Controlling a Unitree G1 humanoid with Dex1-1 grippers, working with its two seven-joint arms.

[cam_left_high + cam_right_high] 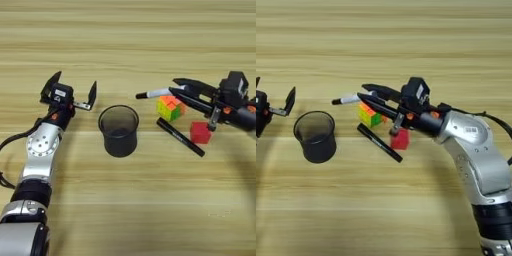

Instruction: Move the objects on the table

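A black mesh cup stands upright on the table, left of centre. To its right lie the multicoloured puzzle cube, a black marker set diagonally, and a small red cube. My right gripper reaches in from the right above the puzzle cube. It is shut on the thin white pen, whose dark tip points left toward the cup. My left gripper hovers open just left of the cup, with nothing between its fingers.
The marker lies between the cup and the red cube, close under the puzzle cube. My right forearm crosses the right side of the table. Bare wood lies at the front and back.
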